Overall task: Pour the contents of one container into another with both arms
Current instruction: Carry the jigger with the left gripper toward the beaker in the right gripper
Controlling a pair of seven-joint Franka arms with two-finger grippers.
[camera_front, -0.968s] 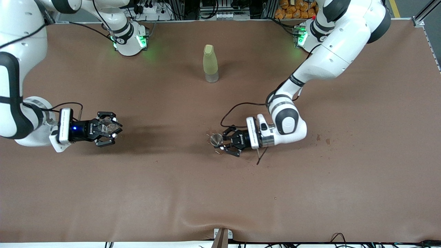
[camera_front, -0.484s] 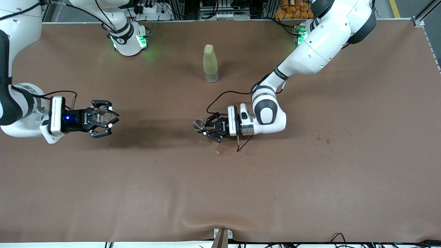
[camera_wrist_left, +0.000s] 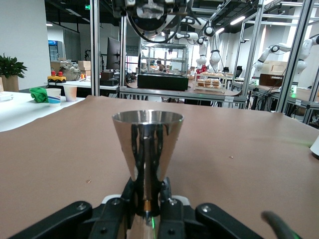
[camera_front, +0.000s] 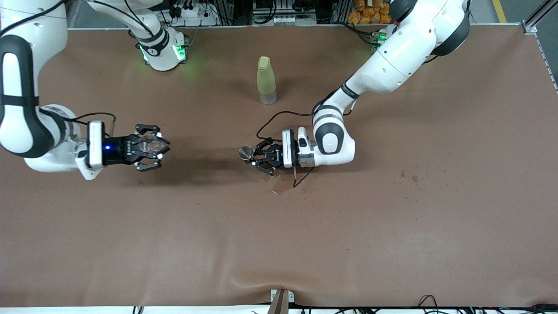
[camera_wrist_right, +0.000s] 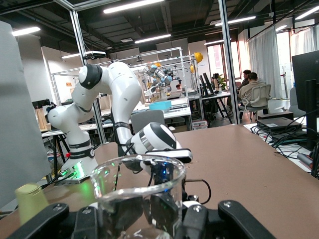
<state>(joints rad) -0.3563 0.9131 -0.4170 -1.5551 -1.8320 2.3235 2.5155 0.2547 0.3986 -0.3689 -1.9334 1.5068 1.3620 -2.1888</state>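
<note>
My right gripper (camera_front: 151,149) is shut on the tiny clear glass cup (camera_front: 150,142), held upright over the table toward the right arm's end. In the right wrist view the glass cup (camera_wrist_right: 137,191) sits between the black fingers (camera_wrist_right: 87,221). My left gripper (camera_front: 258,156) is shut on the narrow foot of the grey metal cone cup (camera_front: 246,152), over the middle of the table. In the left wrist view the metal cup (camera_wrist_left: 147,142) stands upright with its rim up, in the left gripper (camera_wrist_left: 147,201). A wide gap of bare table separates the two cups.
The tall pale yellow-green bottle (camera_front: 266,80) stands on the brown table cover (camera_front: 279,244), farther from the front camera than the left gripper. A small clear puddle (camera_front: 281,186) lies under the left wrist. Small stains (camera_front: 407,175) mark the cover toward the left arm's end.
The left gripper carried the metal cup toward the right arm's end and away from the front camera. The right gripper drew back, then moved the glass cup toward the metal cup.
</note>
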